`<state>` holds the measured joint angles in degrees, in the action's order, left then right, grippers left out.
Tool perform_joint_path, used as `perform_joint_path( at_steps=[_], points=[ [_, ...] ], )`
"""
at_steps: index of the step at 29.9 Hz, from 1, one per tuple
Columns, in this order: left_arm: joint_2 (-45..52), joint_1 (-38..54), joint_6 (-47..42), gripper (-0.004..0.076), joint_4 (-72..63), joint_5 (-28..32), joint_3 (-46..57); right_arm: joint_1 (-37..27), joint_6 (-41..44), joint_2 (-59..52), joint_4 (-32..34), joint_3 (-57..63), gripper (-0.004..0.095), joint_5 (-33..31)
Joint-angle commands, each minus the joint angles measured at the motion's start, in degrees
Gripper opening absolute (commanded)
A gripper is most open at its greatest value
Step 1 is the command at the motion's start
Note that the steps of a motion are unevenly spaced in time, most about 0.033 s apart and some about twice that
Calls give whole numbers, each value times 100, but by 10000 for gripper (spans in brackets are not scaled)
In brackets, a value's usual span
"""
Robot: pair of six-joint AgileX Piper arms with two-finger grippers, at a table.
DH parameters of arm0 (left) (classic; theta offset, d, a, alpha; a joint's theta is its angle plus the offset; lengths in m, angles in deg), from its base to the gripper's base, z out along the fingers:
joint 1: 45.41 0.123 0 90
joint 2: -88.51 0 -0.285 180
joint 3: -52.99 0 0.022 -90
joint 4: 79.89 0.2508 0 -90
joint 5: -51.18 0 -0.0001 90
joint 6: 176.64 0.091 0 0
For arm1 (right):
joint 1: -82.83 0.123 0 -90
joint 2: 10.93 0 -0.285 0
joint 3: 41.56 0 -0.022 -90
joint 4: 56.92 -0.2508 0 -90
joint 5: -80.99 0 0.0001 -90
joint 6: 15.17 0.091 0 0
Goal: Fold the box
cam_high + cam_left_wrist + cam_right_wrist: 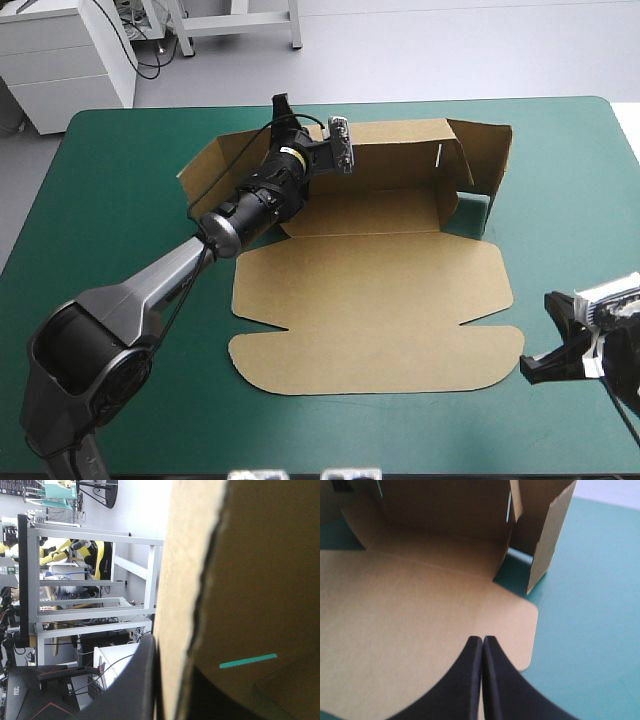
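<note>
The left pincer is clamped on the top edge of the raised back wall of the box. Its wrist view shows 1 black finger outside the board, the other largely hidden behind it. The right pincer is pressed together into 1 point, over bare teal-green cover near the table's right edge, just off the flat lid. The box lies mid-table with 2 end flaps raised. Only the high view shows open cover all around it.

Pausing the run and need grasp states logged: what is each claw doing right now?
Left claw: shut on the box, at its raised far wall.
Right claw: shut, holding nothing.
</note>
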<state>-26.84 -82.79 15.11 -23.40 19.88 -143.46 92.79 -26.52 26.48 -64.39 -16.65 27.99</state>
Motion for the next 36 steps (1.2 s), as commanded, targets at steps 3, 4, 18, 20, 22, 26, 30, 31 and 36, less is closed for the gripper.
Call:
perform_joint_path(
  at_steps=[3,4,18,20,22,26,30,31,36],
  points=[
    [326,-3,-161,-8,-112,-91,-165,-6,-393,629,68,-869,-14,1282],
    [326,-3,-161,-8,-112,-91,-165,-6,-393,833,164,-1090,-14,1369],
    [326,-3,-161,-8,-112,-81,-165,-6,71,3806,603,-3927,-14,728],
    [326,-3,-161,-8,-112,-81,-165,-6,124,4297,748,-4373,-14,434],
    [326,-3,-161,-8,-112,-81,-165,-6,230,4731,832,-4761,-14,219],
    [326,-3,-169,-8,-168,-81,-165,-6,529,5619,1010,-5486,-14,-321],
    [326,-3,-198,-8,-321,-91,-165,-6,587,6229,1000,-5731,-14,-435],
    [326,-3,-198,-8,-391,-91,-165,-6,644,6326,1000,-5731,-14,-407],
    [326,-3,-198,-8,-403,-127,-165,-6,822,6764,1000,-5720,-14,-390]
  ],
)
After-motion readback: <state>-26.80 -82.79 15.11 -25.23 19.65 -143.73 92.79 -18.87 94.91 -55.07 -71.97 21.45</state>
